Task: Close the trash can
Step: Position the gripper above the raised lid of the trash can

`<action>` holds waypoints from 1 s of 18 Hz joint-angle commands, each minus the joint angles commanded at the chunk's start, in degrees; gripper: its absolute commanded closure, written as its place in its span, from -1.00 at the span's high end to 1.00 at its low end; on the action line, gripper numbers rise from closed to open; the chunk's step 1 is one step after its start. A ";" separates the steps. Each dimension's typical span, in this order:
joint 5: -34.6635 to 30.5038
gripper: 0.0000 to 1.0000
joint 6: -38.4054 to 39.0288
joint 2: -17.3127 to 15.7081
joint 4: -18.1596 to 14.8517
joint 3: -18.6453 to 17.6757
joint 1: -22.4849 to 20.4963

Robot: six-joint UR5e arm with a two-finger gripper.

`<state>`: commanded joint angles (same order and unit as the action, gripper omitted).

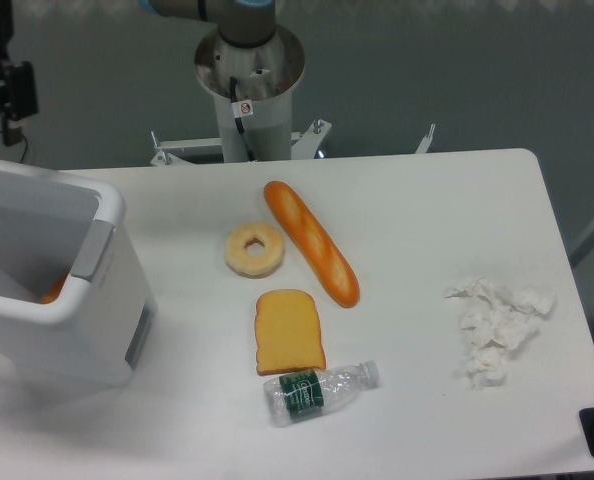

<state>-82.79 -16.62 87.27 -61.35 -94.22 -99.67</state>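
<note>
Task status: not completed. The trash can (52, 290) stands at the left edge of the tabletop (427, 200) with its top open; an orange item is visible inside. The lid is not visible, so closing remains to be done. The tool (2, 85) is cropped at the upper left; its opening cannot be determined.

You have one fixed view, set high at the table's (427, 200) 6 o'clock edge, looking steeply down toward the arm's pedestal (249, 85) at 12 o'clock, far enough to cover nearly the whole tabletop.
</note>
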 joint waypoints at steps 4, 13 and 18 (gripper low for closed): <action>0.00 1.00 1.15 0.71 1.24 0.61 0.09; -0.18 1.00 2.91 2.38 3.26 3.87 -0.96; 0.00 1.00 2.12 1.06 3.17 3.96 -5.35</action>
<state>-82.79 -14.50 88.33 -58.18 -90.26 -105.02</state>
